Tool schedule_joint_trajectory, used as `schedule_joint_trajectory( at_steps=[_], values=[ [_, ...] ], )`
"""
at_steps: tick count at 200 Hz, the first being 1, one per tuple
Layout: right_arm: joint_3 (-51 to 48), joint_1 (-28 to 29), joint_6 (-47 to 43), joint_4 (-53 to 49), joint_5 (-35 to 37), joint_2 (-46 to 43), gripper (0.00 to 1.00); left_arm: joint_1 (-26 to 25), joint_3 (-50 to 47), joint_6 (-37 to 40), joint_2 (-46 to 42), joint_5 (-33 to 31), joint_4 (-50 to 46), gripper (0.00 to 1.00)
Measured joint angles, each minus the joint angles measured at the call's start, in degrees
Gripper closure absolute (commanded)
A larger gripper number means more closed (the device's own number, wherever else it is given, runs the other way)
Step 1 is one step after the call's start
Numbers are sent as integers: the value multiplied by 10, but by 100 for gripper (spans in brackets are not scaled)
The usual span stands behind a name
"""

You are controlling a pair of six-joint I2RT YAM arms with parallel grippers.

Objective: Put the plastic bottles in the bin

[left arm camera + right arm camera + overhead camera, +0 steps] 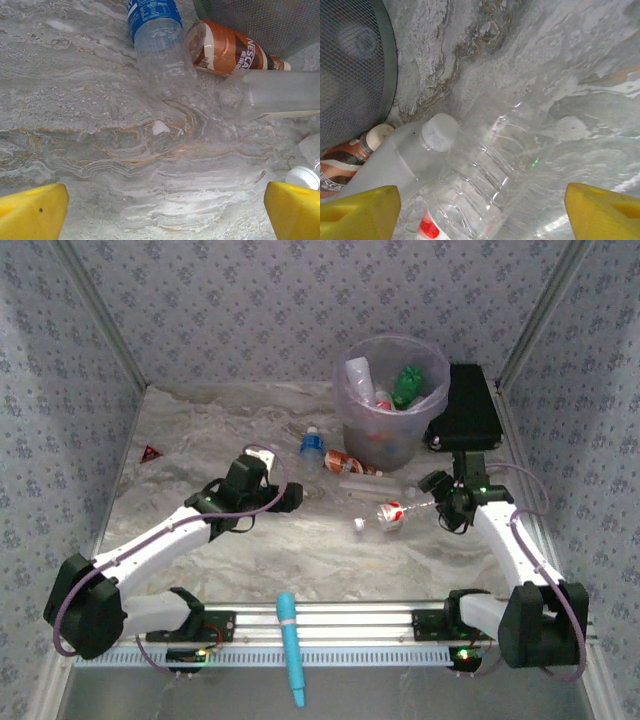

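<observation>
Bin (372,430): upright at far right of the table, beside black box (468,405). Holds a green bottle (408,385), a clear bottle (358,373) and others.

Four bottles on their sides, just in front of it:
- Frosted bottle (372,486): long axis left-right.
- Brown bottle (350,462): cap rightward.
- Red-labelled bottle (392,515): cap leftward.
- Blue-labelled bottle (312,443): axis near-far.

Right gripper (440,502): spread, at the red-labelled bottle.

Left gripper (290,498): spread wide, holding nothing.

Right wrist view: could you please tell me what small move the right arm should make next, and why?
Probably close the right tool on the clear ridged bottle: it lies on the table between the open yellow fingers, so a squeeze should secure it for lifting to the bin.
</observation>
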Motion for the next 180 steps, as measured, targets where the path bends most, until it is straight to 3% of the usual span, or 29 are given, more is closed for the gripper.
schedule_joint_trajectory(
  at_steps=[100,180],
  values=[
    [-40,18,39,93,-8,78,11,0,0,-1,2,0,8,0],
    [-47,23,41,132,12,101,28,4,-12,-2,0,-6,8,0]
  ],
)
